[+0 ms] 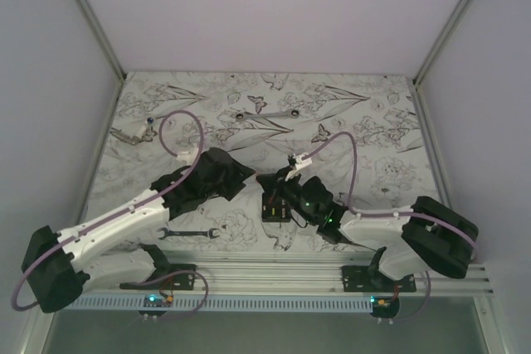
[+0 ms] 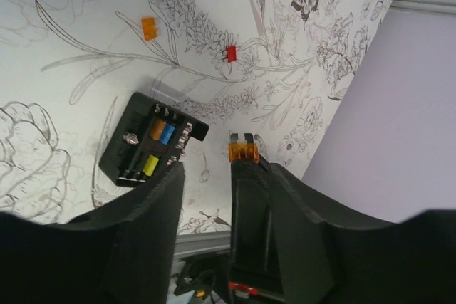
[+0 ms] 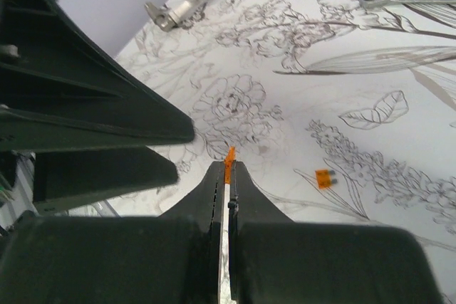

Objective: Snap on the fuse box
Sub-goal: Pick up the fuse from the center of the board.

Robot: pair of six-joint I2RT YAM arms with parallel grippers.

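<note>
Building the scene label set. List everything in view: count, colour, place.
fuse box: 1, black, with orange, blue and yellow fuses inside, on the cloth between the arms
loose orange fuse: 1, orange, on the cloth, apart from the box
loose red fuse: 1, red, on the cloth near the loose orange one
held fuse: 1, orange, at the right pincer's tips
silver wrench: 1, silver, far centre
black-and-silver wrench: 1, near edge, by the left arm
silver tool: 1, silver with a blue knob, far left
cloth: 1, white with floral line art
cables: 2, purple, one per arm
left pincer: 1, black, open
right pincer: 1, black, shut on the held fuse
</note>
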